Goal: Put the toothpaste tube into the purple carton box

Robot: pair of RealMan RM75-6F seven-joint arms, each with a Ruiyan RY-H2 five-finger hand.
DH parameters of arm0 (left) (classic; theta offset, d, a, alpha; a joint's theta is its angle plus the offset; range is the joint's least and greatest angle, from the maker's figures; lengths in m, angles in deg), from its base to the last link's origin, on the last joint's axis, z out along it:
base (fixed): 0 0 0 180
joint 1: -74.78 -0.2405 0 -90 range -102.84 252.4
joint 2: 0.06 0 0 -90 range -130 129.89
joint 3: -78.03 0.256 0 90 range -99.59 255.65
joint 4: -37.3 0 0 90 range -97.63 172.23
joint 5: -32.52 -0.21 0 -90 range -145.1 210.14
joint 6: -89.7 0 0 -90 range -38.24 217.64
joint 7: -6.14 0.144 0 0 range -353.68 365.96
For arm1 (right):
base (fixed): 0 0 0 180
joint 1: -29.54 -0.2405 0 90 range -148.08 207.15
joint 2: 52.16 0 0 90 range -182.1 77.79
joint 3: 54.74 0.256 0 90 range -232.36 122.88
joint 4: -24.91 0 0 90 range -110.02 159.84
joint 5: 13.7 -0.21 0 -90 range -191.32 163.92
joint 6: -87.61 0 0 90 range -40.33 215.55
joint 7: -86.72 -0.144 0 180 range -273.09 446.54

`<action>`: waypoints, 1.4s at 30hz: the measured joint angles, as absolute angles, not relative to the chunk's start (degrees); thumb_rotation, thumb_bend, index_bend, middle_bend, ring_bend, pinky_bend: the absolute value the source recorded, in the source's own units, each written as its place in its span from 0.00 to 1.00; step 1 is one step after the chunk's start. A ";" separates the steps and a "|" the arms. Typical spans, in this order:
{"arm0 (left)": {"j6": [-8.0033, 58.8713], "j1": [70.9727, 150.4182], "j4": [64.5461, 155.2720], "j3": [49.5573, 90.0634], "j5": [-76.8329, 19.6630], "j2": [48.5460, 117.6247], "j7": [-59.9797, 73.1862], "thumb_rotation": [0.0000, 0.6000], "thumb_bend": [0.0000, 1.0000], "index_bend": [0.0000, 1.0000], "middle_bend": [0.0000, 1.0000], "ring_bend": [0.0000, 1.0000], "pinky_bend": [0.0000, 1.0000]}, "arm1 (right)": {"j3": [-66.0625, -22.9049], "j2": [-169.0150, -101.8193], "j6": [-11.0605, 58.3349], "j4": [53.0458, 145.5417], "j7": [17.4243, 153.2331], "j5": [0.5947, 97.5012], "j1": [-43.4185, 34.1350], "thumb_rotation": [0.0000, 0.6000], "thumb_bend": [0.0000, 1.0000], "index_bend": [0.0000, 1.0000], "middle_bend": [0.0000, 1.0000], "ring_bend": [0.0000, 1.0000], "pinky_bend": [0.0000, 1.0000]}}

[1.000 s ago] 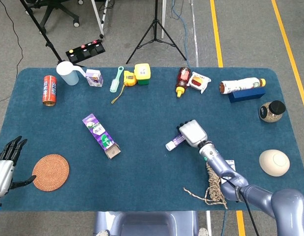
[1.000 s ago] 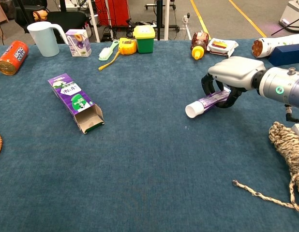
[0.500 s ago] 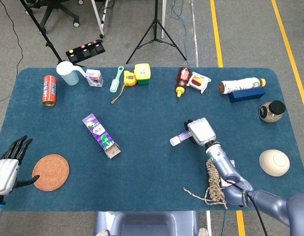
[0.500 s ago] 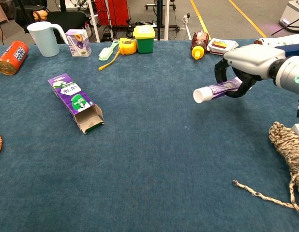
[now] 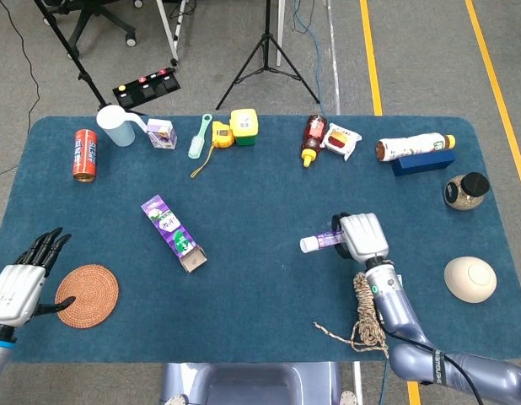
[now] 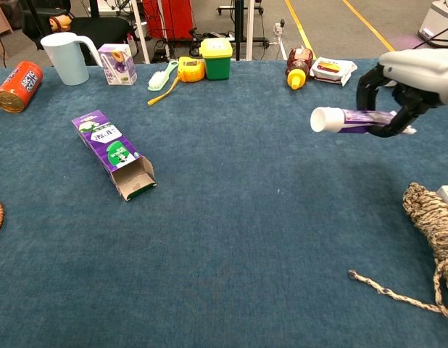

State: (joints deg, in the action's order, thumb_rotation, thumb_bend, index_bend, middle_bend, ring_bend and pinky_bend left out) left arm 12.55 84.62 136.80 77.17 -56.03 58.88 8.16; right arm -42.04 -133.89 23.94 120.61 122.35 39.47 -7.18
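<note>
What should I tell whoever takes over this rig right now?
Right hand grips the toothpaste tube lifted above the table, white cap pointing toward the robot's left.
Left hand is open, holding nothing, beside the woven coaster.
Purple carton box lies flat on the cloth, open end facing the near edge.
Done: tube picked up.
Left: carry it to the box's open end and slide it in.

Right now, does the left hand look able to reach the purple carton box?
Probably yes. The left hand is open beside the woven coaster, and only bare table lies between it and the purple carton box. Its actual reach cannot be told.
</note>
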 measured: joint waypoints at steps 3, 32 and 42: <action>13.54 86.14 136.70 76.85 -57.53 58.04 8.25 1.00 0.11 0.00 0.00 0.00 0.22 | -42.55 -132.91 21.27 122.89 124.62 38.32 -6.37 1.00 0.70 0.69 0.84 0.86 0.86; 23.98 108.09 118.06 76.00 -77.25 64.79 2.61 1.00 0.12 0.00 0.00 0.00 0.23 | -41.39 -131.10 14.78 125.28 130.93 27.02 -7.18 1.00 0.71 0.70 0.85 0.88 0.87; 20.45 116.52 98.97 78.28 -85.50 70.89 -3.52 1.00 0.07 0.00 0.00 0.00 0.26 | -40.89 -131.68 14.60 122.88 130.40 24.51 -7.40 1.00 0.71 0.70 0.85 0.88 0.87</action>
